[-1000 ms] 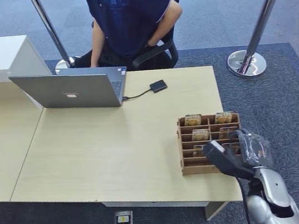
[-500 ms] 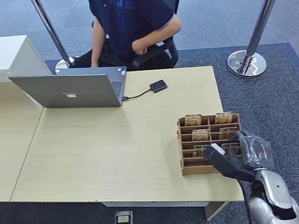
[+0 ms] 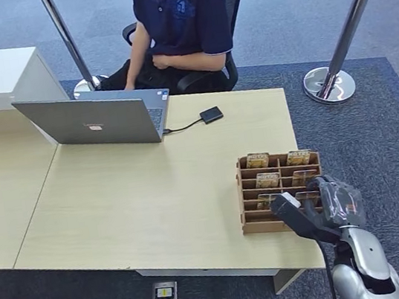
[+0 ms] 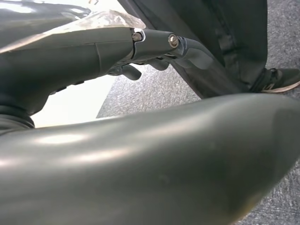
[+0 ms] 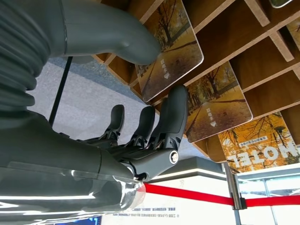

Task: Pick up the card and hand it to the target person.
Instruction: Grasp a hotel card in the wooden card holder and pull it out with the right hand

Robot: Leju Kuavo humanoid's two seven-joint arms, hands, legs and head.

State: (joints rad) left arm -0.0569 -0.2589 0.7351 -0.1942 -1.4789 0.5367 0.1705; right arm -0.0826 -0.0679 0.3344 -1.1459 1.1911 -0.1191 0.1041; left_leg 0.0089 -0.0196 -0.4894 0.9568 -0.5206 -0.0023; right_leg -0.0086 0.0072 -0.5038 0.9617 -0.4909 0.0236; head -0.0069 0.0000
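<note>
Right hand has stayed over the near slots of the wooden card rack, and the grasp is yet to close. Right wrist view adds detail: thumb over one hotel card, fingers near its edge, hand still open. Left hand hangs with its fingers curled on nothing. Far side, the seated person now rests an arm across their lap.
</note>
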